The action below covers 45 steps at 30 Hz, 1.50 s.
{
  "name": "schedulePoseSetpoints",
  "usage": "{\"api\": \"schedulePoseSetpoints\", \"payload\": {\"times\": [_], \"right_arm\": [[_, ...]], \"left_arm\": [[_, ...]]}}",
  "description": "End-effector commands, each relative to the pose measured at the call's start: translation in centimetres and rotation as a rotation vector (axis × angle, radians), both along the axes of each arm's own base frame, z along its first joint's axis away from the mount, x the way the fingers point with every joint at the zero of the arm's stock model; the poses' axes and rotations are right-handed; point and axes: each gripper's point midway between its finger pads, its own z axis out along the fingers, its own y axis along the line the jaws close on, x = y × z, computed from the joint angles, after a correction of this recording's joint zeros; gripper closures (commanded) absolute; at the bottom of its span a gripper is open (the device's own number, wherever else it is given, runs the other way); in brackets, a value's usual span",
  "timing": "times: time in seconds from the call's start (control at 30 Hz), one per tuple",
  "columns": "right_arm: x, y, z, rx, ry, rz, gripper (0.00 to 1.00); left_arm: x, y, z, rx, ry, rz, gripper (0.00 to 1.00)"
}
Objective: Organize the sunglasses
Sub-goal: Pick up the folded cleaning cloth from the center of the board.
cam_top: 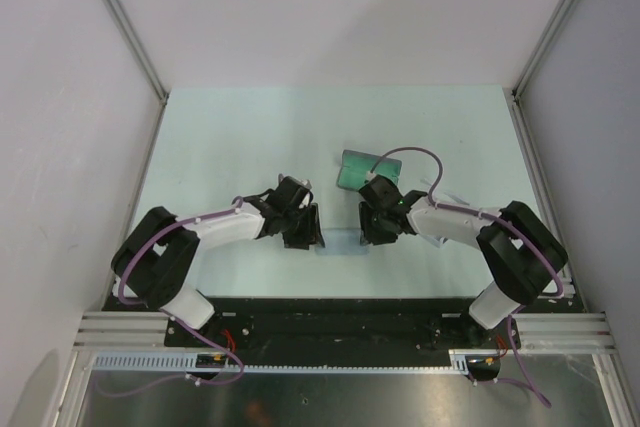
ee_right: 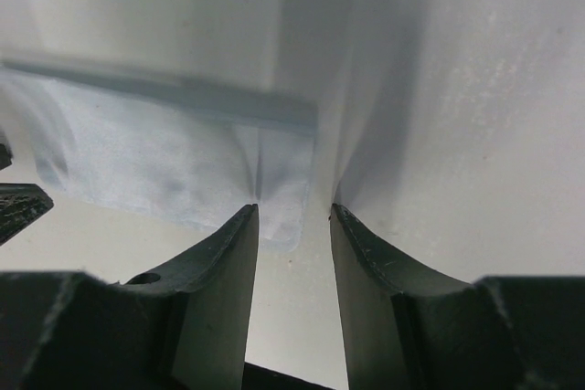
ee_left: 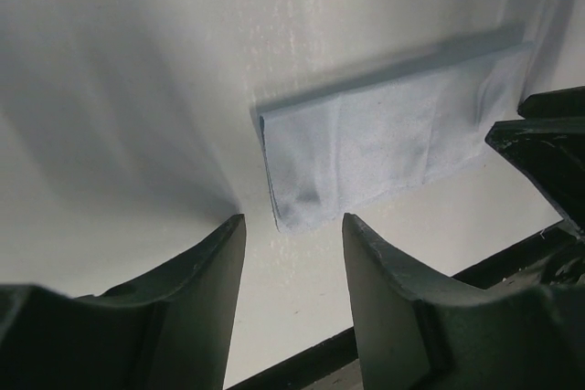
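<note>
Found both arms bent inward over the worktop [cam_top: 230, 137], meeting at a folded grey-blue cloth [cam_top: 340, 243] lying flat near the front edge. Saw the left hand [ee_left: 293, 221] with fingers apart and gripping nothing, tips just short of the cloth's near corner, with bare worktop visible through the gap. Saw the right hand [ee_right: 293, 209] likewise parted and clamped on nothing, tips at the cloth's opposite corner, with one finger overlapping the edge. Noted a dark green flat thing [cam_top: 365, 167] just behind the right hand, partly crossed by a purple cable [cam_top: 415, 151]. Could not place the sunglasses with any certainty in these views
</note>
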Motion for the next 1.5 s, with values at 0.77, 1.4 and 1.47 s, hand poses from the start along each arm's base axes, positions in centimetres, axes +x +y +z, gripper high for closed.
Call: {"api": "schedulePoseSetpoints", "payload": {"times": [0.77, 1.4, 1.47], "right_arm": [[0.02, 0.2, -1.38, -0.048, -0.021, -0.013, 0.67], [-0.02, 0.3, -1.57, -0.044, -0.014, -0.014, 0.87], [-0.01, 0.35, -1.58, -0.044, -0.014, -0.015, 0.87]], "left_arm": [[0.27, 0.76, -1.03, 0.043, 0.003, 0.025, 0.48], [0.58, 0.48, -0.5, 0.03, -0.009, 0.031, 0.48], [0.64, 0.35, -0.63, 0.031, -0.003, 0.035, 0.48]]}}
